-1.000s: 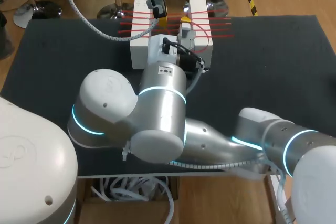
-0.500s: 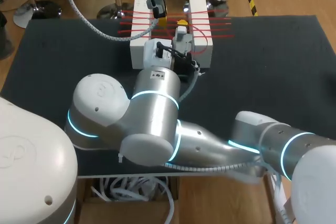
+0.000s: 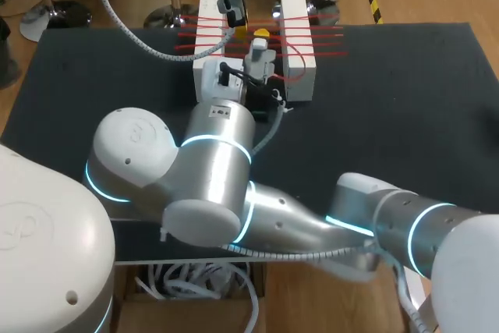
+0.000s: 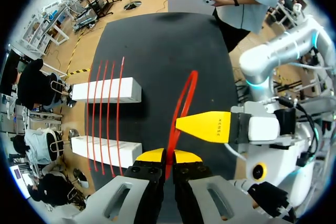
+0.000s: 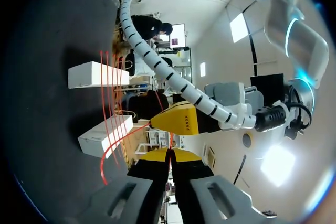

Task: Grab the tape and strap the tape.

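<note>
**Strapping step:** left gripper [image 4: 167,156] and right gripper [image 5: 169,155] pinch the tape [image 4: 185,100].
Next, probably: stretch it over 2 white blocks [image 4: 105,90].

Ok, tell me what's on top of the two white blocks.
Several red tape strands lie across both white blocks, bridging the gap between them. In the head view my right arm covers part of the left block's near end.

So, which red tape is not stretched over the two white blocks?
The loop pinched in the left gripper: it hangs free of the blocks, while the other tapes span both.
</note>
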Controlling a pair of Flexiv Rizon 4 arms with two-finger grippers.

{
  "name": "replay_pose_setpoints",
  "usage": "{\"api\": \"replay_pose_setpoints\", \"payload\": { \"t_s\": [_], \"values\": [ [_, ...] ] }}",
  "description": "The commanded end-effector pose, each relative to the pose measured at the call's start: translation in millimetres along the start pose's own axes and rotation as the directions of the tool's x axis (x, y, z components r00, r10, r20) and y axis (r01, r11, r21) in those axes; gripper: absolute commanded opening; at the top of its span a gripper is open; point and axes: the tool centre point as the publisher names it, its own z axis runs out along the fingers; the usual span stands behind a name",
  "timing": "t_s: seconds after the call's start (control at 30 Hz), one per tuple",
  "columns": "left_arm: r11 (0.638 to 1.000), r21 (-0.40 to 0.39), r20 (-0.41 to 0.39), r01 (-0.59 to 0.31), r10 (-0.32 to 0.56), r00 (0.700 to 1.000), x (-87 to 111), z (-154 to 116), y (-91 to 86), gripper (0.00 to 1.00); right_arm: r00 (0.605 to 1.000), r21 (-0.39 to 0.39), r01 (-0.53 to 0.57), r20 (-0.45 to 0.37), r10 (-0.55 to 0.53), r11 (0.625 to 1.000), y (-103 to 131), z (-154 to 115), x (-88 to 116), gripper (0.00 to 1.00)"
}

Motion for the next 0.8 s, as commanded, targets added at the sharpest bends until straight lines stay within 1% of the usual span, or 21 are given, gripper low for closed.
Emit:
{"api": "replay_pose_setpoints", "payload": {
  "t_s": [0.03,0.07,0.1,0.13,0.2,0.23,0.33,0.37,0.47,0.53,0.63,0.67,0.7,0.73,0.77,0.8],
  "values": [
    [1.000,-0.003,-0.001,0.000,0.000,1.000,-0.2,-0.4,-1.3,0.00,1.000,-0.017,-0.013,-0.003,0.013,1.000,-5.7,1.2,-5.1,0.09],
    [1.000,-0.003,-0.001,0.000,0.000,1.000,-0.2,-0.4,-1.3,0.00,1.000,-0.022,-0.021,-0.002,0.021,1.000,-6.8,1.4,-6.5,0.32],
    [1.000,-0.003,-0.001,0.000,0.000,1.000,-0.2,-0.4,-1.3,0.00,1.000,-0.024,-0.022,-0.001,0.022,0.999,-7.8,1.3,-7.6,0.39],
    [1.000,-0.003,-0.001,0.000,0.000,1.000,-0.2,-0.4,-1.3,0.00,1.000,-0.025,-0.023,0.001,0.023,0.999,-9.2,1.0,-9.0,0.43],
    [1.000,-0.003,-0.001,0.000,0.000,1.000,-0.2,-0.4,-1.3,0.00,1.000,-0.028,-0.030,0.000,0.030,0.999,-12.7,0.3,-12.3,0.36],
    [1.000,-0.003,-0.001,0.000,0.000,1.000,-0.2,-0.4,-1.3,0.00,0.999,-0.033,-0.036,0.000,0.036,0.999,-15.1,-0.8,-14.3,0.36],
    [1.000,-0.003,-0.001,0.000,0.000,1.000,-0.2,-0.4,-1.3,0.00,0.999,-0.048,-0.042,-0.007,0.041,0.998,-25.5,-6.5,-19.6,0.27],
    [1.000,-0.003,-0.001,0.000,0.000,1.000,-0.2,-0.4,-1.3,0.00,0.999,-0.054,-0.042,-0.009,0.042,0.998,-29.3,-8.8,-20.6,0.25],
    [1.000,-0.003,-0.001,0.000,0.000,1.000,-0.2,-0.4,-1.3,0.00,0.999,-0.067,-0.035,-0.016,0.034,0.997,-41.2,-14.8,-21.8,0.25],
    [1.000,-0.003,-0.001,0.000,0.000,1.000,-0.2,-0.4,-1.3,0.00,0.999,-0.073,-0.029,-0.021,0.028,0.997,-48.4,-18.1,-22.3,0.28],
    [1.000,-0.003,-0.001,0.000,0.000,1.000,-0.2,-0.4,-1.3,0.00,0.999,-0.078,-0.023,-0.026,0.021,0.997,-60.5,-20.1,-25.0,0.29],
    [1.000,-0.003,-0.001,0.000,0.000,1.000,-0.2,-0.4,-1.3,0.00,0.999,-0.078,-0.023,-0.028,0.021,0.997,-64.4,-19.6,-27.0,0.32],
    [1.000,-0.003,-0.001,0.000,0.000,1.000,-0.2,-0.4,-1.3,0.00,0.999,-0.079,-0.028,-0.031,0.026,0.996,-68.3,-18.4,-29.3,0.38],
    [1.000,-0.003,-0.001,0.000,0.000,1.000,-0.2,-0.4,-1.3,0.00,0.999,-0.078,-0.029,-0.028,0.027,0.997,-72.5,-16.0,-32.1,0.47],
    [1.000,-0.003,-0.001,0.000,0.000,1.000,-0.2,-0.4,-1.3,0.00,0.999,-0.076,-0.035,-0.014,0.034,0.996,-76.6,-13.8,-35.0,0.87],
    [1.000,-0.003,-0.001,0.000,0.000,1.000,-0.2,-0.4,-1.3,0.00,0.999,-0.076,-0.038,-0.016,0.037,0.996,-80.0,-11.4,-37.6,1.00]
  ]
}}
